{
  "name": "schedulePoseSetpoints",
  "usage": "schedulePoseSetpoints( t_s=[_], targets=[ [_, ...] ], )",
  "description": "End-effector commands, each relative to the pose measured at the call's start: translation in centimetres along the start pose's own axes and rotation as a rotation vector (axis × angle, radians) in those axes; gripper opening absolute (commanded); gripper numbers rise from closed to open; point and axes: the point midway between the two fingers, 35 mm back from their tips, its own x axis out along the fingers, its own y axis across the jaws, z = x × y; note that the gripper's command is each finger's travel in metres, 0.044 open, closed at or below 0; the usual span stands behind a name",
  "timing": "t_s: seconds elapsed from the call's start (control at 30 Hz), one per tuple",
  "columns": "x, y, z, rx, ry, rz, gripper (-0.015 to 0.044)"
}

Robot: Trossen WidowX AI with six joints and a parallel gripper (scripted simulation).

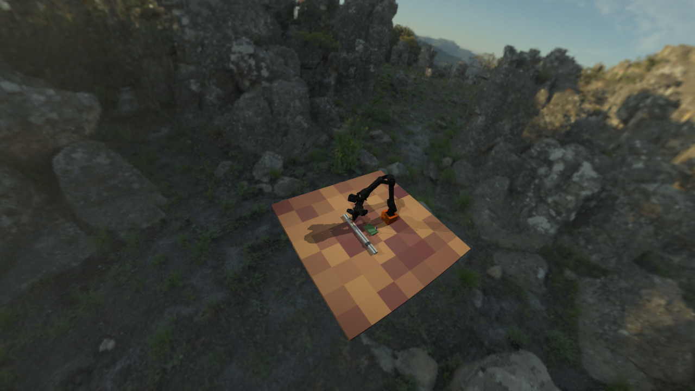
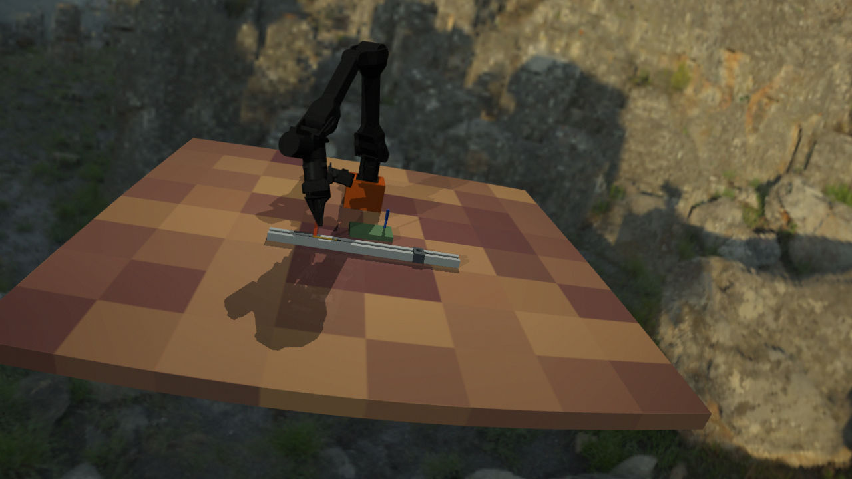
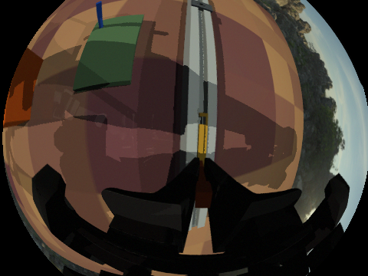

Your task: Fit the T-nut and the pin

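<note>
Claw (image 1: 353,219) (image 2: 320,225) (image 3: 202,162) was pinched nearly closed on the orange handle (image 2: 315,229) (image 3: 203,195), the brass nut (image 2: 325,238) (image 3: 202,138) at the rail's (image 1: 360,235) (image 2: 369,251) (image 3: 193,96) slot, perhaps seated. Sliding to the bracket (image 2: 419,255) (image 3: 202,5) remained; the blue pin (image 2: 386,219) (image 3: 100,14) stood in its tray (image 1: 370,228) (image 2: 366,231) (image 3: 109,57).

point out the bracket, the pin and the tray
bracket (image 2: 419,255) (image 3: 202,5): exterior and wrist views, its top
pin (image 2: 386,219) (image 3: 100,14): exterior and wrist, its shaft
tray (image 1: 370,229) (image 2: 363,229) (image 3: 105,61): all three views, its upper face
</note>
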Motion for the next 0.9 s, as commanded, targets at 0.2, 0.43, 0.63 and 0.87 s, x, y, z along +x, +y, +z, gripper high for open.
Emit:
schedulePoseSetpoints(
  t_s=[0.2,0.43,0.63,0.87],
  targets=[
    [-0.07,-0.37,-0.18,0.006,0.007,0.019,-0.015],
    [-0.07,-0.47,-0.18,0.01,0.007,0.035,-0.015],
    [-0.06,-0.55,-0.18,0.013,0.007,0.049,-0.015],
    [-0.06,-0.64,-0.18,0.017,0.007,0.064,-0.015]
  ],
)
